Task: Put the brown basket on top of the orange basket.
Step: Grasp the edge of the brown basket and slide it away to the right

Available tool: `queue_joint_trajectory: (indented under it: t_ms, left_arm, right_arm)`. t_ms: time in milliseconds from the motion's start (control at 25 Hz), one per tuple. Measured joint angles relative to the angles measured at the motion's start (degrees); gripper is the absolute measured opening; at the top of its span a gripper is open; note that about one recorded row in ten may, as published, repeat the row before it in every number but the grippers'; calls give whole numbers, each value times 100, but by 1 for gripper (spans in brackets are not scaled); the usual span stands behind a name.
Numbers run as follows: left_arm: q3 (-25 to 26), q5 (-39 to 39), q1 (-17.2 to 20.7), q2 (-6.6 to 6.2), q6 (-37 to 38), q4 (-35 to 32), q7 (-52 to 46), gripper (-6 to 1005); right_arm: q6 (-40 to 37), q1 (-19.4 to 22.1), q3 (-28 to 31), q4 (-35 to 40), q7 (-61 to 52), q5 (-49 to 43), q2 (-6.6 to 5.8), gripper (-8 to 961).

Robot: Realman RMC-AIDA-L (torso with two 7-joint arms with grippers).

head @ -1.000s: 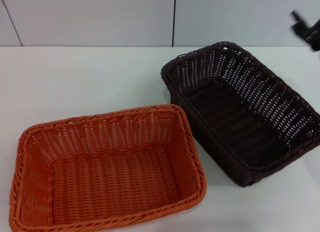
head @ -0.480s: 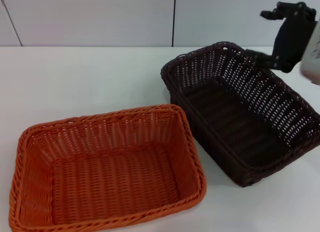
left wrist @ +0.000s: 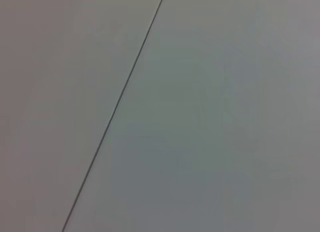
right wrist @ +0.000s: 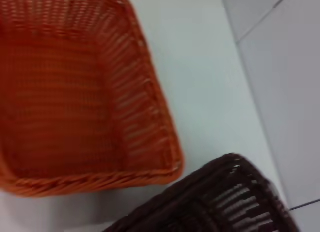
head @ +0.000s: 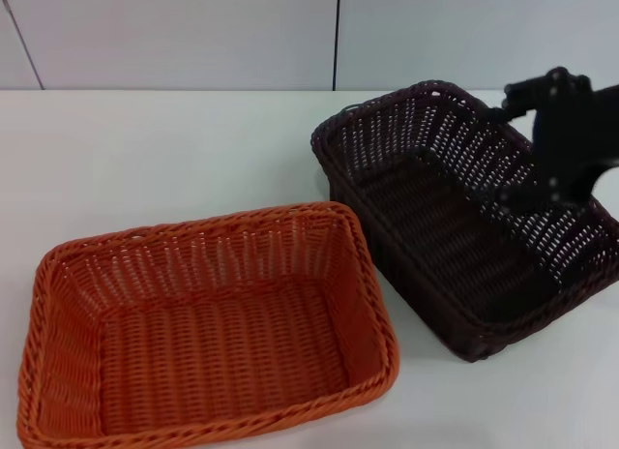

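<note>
Two baskets are sitting side by side; I am holding my right gripper over the brown basket's far side, the orange basket lying apart; my pincer is apart.

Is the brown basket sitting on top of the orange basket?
No, the brown basket stands on the white table beside the orange basket, with the right gripper over its far side.

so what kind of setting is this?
Probably a lab or test bench, not a home: a bare white table, plain panelled wall, and only two staged props, the orange basket and brown basket, with the right gripper over the brown one.
</note>
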State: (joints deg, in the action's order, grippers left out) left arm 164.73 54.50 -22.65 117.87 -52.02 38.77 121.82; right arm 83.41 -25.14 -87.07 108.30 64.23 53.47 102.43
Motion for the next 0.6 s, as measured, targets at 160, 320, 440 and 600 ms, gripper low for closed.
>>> queue_joint_trajectory:
  t_ms: [160, 320, 440, 600]
  left_arm:
    - [0, -3, -34, -1, 33, -12, 6, 716]
    - [3, -3, -92, -3, 40, -36, 8, 716]
    - [7, -3, -105, -3, 41, -37, 8, 715]
    - [7, -11, -113, 3, 37, -116, 3, 715]
  right_arm:
    - [630, -100, 364, 2, 157, 334, -60, 707]
    - [1449, -196, 796, -82, 379, 747, -112, 707]
    - [1726, -208, 939, -215, 563, 821, -152, 706]
    - [1955, -254, 992, -570, 871, 728, -187, 706]
